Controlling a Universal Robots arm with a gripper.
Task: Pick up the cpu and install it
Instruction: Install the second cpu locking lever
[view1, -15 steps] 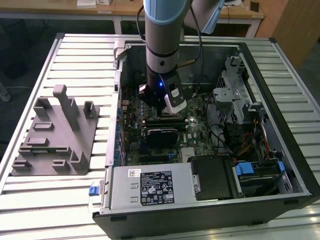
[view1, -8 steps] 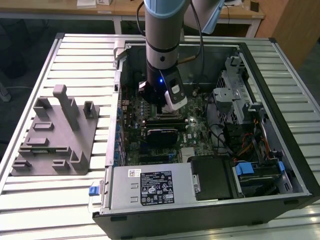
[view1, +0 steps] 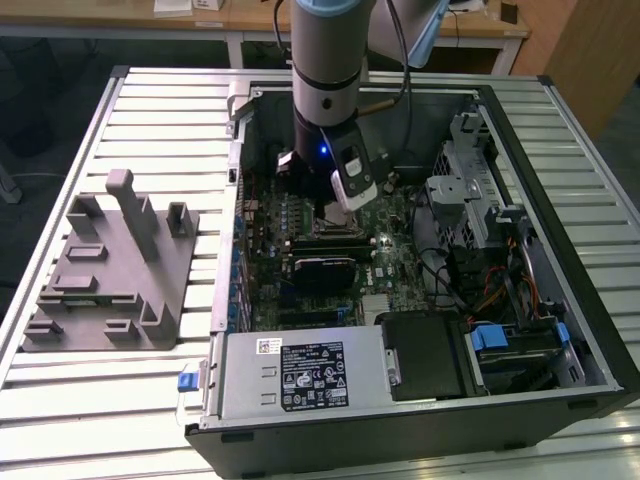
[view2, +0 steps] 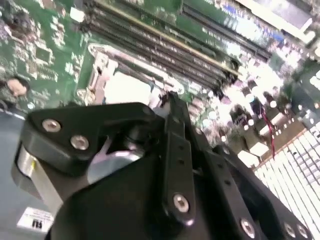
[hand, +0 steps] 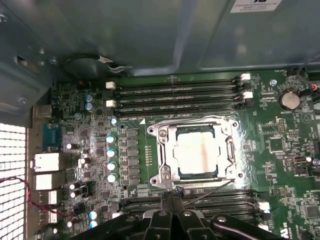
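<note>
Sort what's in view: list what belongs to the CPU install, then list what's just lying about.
Job: cpu seated in the socket; motherboard; gripper beside the socket.
Idle: grey fixture; power supply; drive cage.

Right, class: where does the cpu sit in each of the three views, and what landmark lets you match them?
First wrist view: the cpu lies inside the metal-framed socket.
Second wrist view: the cpu is the pale square just beyond the gripper's black body.
Exterior view: partly visible beside the gripper, mid-motherboard.
Shared landmark: the long memory slots beside the socket, in both wrist views.
</note>
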